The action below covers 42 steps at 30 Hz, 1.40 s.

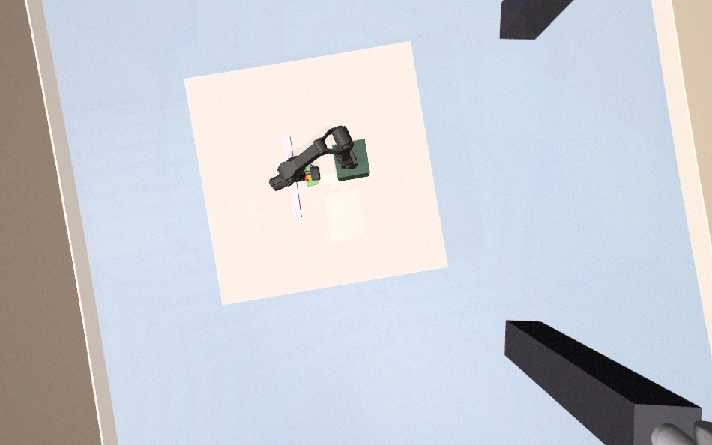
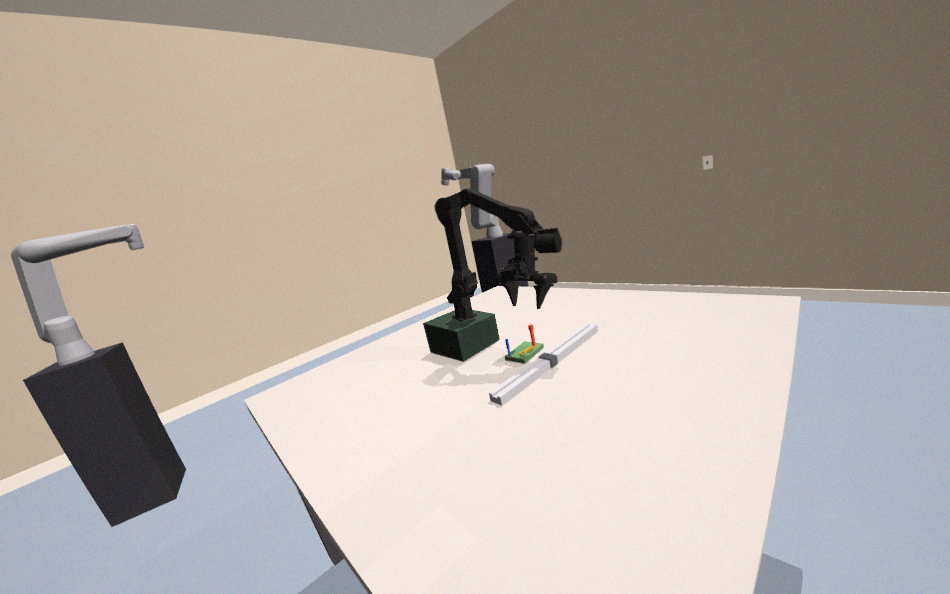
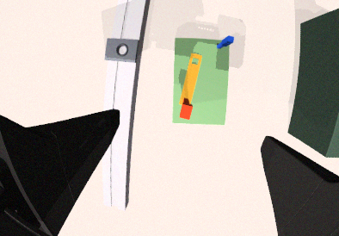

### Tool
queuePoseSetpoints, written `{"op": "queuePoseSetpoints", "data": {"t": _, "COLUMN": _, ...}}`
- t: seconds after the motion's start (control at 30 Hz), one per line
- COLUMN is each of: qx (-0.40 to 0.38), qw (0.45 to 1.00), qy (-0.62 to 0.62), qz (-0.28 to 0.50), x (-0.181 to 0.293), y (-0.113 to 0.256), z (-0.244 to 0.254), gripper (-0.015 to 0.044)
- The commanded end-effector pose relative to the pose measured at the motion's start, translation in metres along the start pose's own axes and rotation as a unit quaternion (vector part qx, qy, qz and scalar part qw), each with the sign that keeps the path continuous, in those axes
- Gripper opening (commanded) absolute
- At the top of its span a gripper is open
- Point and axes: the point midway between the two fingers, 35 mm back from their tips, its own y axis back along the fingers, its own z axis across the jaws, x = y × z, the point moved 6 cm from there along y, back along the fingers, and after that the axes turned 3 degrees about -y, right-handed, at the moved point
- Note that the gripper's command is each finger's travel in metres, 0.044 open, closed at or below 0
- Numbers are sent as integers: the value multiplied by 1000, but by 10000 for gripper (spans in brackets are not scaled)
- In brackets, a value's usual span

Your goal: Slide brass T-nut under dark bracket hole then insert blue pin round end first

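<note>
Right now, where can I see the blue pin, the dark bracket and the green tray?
Blue pin (image 2: pixel 508 347) (image 3: pixel 225 41): exterior and wrist, its shaft.
Dark bracket (image 2: pixel 548 359) (image 3: pixel 112 49): exterior and wrist, its top face.
Green tray (image 3: pixel 211 97): wrist, bare surface.

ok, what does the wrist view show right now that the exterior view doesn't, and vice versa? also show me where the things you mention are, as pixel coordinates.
Wrist only: the round hole in the dark bracket (image 2: pixel 548 359) (image 3: pixel 113 50), seen from above.
Exterior only: two grey arms (image 2: pixel 41 288) (image 2: pixel 481 195) and the wall plate (image 2: pixel 707 162).
Both: open gripper (image 2: pixel 527 304) (image 3: pixel 194 130), green tray (image 2: pixel 515 358) (image 3: pixel 211 97), blue pin (image 2: pixel 508 347) (image 3: pixel 226 41), orange handle (image 2: pixel 531 335) (image 3: pixel 186 111), rail (image 2: pixel 515 385) (image 3: pixel 121 153).
</note>
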Motion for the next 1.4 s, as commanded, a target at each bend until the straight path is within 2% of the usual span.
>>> {"op": "queuePoseSetpoints", "data": {"t": 0.0, "qx": 2, "qw": 999, "qy": -36, "qz": -31, "x": -5, "y": 12, "z": 1, "gripper": 440}}
{"op": "queuePoseSetpoints", "data": {"t": 0.23, "qx": 2, "qw": 999, "qy": -36, "qz": -31, "x": -5, "y": 10, "z": 8, "gripper": 440}}
{"op": "queuePoseSetpoints", "data": {"t": 0.5, "qx": 2, "qw": 999, "qy": -36, "qz": -31, "x": 6, "y": -46, "z": 6, "gripper": 440}}
{"op": "queuePoseSetpoints", "data": {"t": 1.37, "qx": 2, "qw": 999, "qy": -36, "qz": -31, "x": 15, "y": -80, "z": 6, "gripper": 440}}
